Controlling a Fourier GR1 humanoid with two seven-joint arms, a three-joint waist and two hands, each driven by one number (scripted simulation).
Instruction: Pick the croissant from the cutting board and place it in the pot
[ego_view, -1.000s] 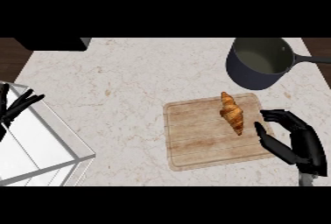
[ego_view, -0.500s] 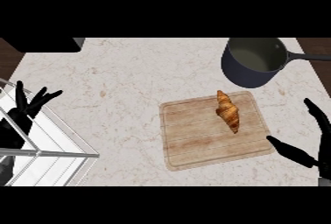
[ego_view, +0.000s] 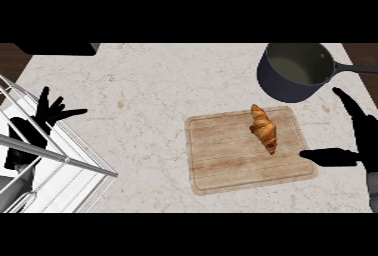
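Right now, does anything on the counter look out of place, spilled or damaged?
Nothing stands out. The croissant lies whole on the cutting board, the pot stands upright beside the board's far corner with nothing spilled around it, and the right robot hand is open beside the board.

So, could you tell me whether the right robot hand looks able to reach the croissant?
Probably yes: the right robot hand is open just right of the board, thumb over its edge, and nothing lies between it and the croissant.

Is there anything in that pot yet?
Empty. The pot shows only its bare inside; the croissant lies on the cutting board.
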